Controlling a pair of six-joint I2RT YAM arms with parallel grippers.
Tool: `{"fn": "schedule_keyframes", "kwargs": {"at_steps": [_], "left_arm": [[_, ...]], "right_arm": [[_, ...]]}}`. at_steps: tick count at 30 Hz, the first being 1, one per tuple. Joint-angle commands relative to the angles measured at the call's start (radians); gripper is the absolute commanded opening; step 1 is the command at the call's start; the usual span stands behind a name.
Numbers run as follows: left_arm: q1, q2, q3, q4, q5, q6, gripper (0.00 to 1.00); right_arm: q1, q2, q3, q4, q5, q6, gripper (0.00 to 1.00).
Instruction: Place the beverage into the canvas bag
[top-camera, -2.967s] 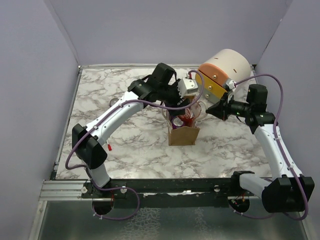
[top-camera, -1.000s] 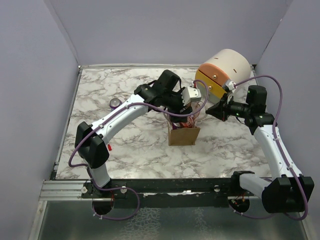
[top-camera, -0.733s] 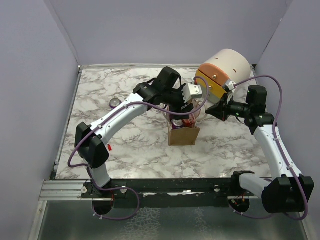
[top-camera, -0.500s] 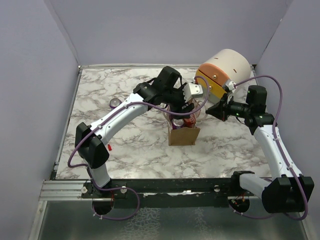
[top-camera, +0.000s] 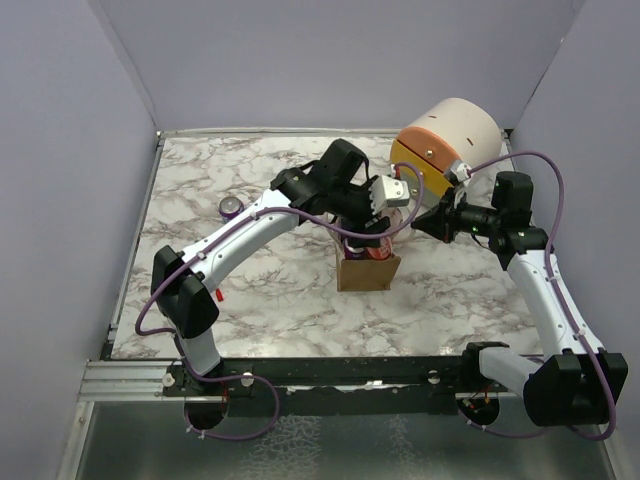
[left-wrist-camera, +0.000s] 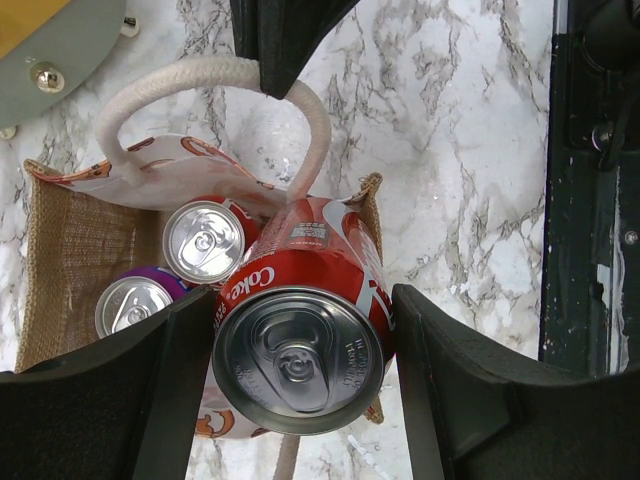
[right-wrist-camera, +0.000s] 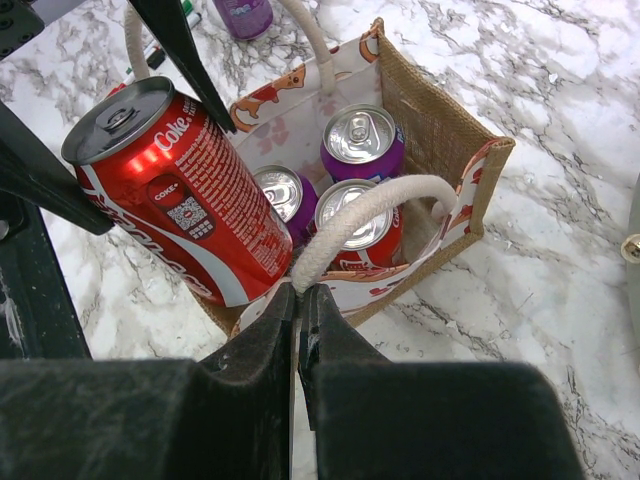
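Now a Coke can (left-wrist-camera: 325, 250) is clamped by the left gripper (left-wrist-camera: 300, 330), the canvas bag (left-wrist-camera: 70, 260) (three cans (right-wrist-camera: 360, 140) inside) beneath it. A handle (right-wrist-camera: 370, 210) is pinched by the right gripper (right-wrist-camera: 298, 295).

This is a robotics lab test cell rather than a home or shop — plain lavender-grey wall panels (top-camera: 60, 150) box in three sides of a marble-patterned tabletop (top-camera: 270, 295). Two white-and-black robot arms, the left arm (top-camera: 245, 228) and the right arm (top-camera: 548, 290), are mounted on a black rail (top-camera: 340, 375) along the near edge. Purple cables (top-camera: 545, 158) loop off them, and an aluminium extrusion (top-camera: 115, 378) sits at the corner. Few things stand on the table — among them a small canvas bag (top-camera: 368, 272) and a cream-and-orange cylinder (top-camera: 450, 140).
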Motion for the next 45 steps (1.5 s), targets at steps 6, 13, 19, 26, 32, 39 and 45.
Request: {"fn": "schedule_keyframes", "kwargs": {"at_steps": [6, 13, 19, 26, 32, 39, 45], "left_arm": [[-0.017, -0.001, 0.017, 0.01, 0.162, 0.012, 0.0], [-0.026, 0.033, 0.019, 0.024, 0.03, 0.015, 0.0], [-0.029, 0.056, 0.033, 0.033, -0.02, 0.023, 0.0], [-0.035, 0.09, 0.053, 0.002, 0.087, 0.049, 0.0], [-0.061, 0.121, 0.069, -0.023, 0.01, 0.102, 0.0], [-0.084, 0.177, 0.106, -0.085, -0.033, 0.173, 0.0], [-0.093, 0.218, 0.134, -0.123, -0.031, 0.219, 0.0]], "right_arm": [[-0.003, -0.013, -0.006, 0.008, -0.01, -0.001, 0.01], [-0.003, -0.011, -0.003, 0.006, -0.013, -0.001, 0.01], [-0.004, -0.01, -0.002, 0.007, -0.02, 0.0, 0.01], [-0.004, -0.012, -0.003, 0.009, -0.021, 0.0, 0.01], [-0.004, -0.011, -0.004, 0.011, -0.019, 0.0, 0.01], [-0.003, -0.014, -0.007, 0.011, -0.018, 0.0, 0.01], [-0.004, -0.022, -0.011, 0.009, -0.018, 0.0, 0.01]]}}
